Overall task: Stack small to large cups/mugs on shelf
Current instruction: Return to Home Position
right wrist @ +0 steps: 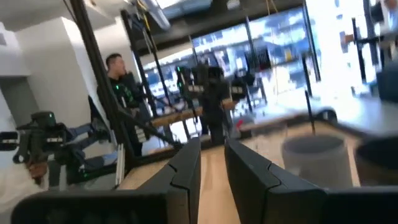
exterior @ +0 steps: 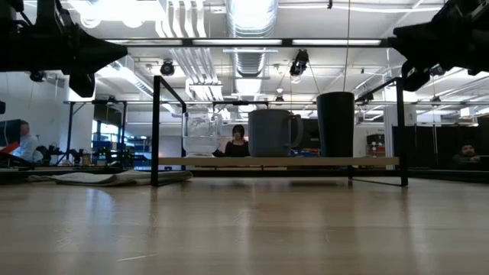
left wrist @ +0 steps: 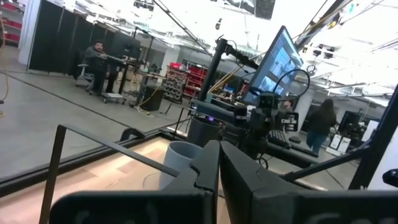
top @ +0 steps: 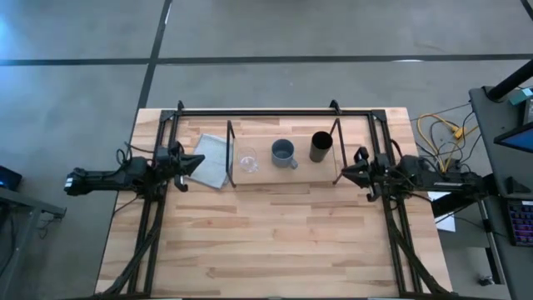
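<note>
The light-wood shelf with black wire end frames stands at the table's far middle. On its board stand, left to right, the small clear cup, the blue-grey mug and the tall dark cup, each upright on its base; in the low view they are the clear cup, the mug and the dark cup. My left gripper hovers just left of the shelf, shut and empty. My right gripper hovers just right of the shelf, its fingers a narrow gap apart, empty.
A grey folded cloth lies flat on the table between my left gripper and the shelf's left end frame. A black frame runs along the table's far edge and sides. People sit in the room beyond the table. Bare wood fills the near half.
</note>
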You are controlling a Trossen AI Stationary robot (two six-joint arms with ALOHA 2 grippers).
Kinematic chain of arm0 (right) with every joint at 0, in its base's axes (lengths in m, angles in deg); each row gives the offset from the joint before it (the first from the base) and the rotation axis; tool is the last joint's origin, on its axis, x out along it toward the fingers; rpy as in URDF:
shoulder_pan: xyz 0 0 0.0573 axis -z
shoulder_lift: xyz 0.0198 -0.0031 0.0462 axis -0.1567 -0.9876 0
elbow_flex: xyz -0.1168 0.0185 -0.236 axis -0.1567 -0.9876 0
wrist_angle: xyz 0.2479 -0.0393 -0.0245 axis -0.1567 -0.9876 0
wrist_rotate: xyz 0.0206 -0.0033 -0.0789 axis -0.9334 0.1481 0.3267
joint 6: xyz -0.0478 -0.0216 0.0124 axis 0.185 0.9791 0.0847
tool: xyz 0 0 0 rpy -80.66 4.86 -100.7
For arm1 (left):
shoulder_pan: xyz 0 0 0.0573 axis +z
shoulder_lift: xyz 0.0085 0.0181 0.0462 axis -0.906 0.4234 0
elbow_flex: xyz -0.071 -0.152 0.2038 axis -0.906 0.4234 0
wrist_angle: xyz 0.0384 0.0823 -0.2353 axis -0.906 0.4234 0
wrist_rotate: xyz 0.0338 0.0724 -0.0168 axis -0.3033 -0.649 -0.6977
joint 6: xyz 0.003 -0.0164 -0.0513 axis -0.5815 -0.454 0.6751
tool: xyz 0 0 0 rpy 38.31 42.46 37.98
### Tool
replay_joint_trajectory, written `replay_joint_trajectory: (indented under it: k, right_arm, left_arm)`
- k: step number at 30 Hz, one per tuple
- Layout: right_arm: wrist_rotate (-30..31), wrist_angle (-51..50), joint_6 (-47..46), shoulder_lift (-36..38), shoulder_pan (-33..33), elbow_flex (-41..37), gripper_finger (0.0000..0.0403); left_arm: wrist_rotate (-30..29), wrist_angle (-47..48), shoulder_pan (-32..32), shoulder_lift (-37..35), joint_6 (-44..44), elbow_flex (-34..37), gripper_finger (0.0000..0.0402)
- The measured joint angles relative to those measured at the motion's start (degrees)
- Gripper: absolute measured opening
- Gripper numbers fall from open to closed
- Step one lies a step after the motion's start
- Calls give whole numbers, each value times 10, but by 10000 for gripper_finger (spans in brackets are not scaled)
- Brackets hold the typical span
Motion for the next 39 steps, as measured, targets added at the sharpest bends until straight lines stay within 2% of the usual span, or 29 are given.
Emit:
replay_joint_trajectory:
  k: [5, 9, 18, 27, 37, 39]
  right_arm:
    - [9, -51, -26, 0, 0, 0, 68]
    - [36, -56, -28, 0, 0, -3, 68]
    - [43, -82, -39, 0, 0, -3, 68]
    - [50, -109, -67, -5, 0, -2, 68]
    - [50, -110, -65, -9, 0, -2, 68]
    - [50, -110, -65, -11, 0, -2, 68]
  left_arm:
    - [0, 12, 0, 0, 0, 3, 0]
    - [1, 57, 0, -1, 29, 3, 0]
    - [0, 101, 0, 0, 49, 2, 0]
    - [0, 114, 0, 14, 0, -1, 0]
    - [6, 116, 0, 16, 21, -1, 0]
    - [22, 117, 0, 13, 17, -1, 0]
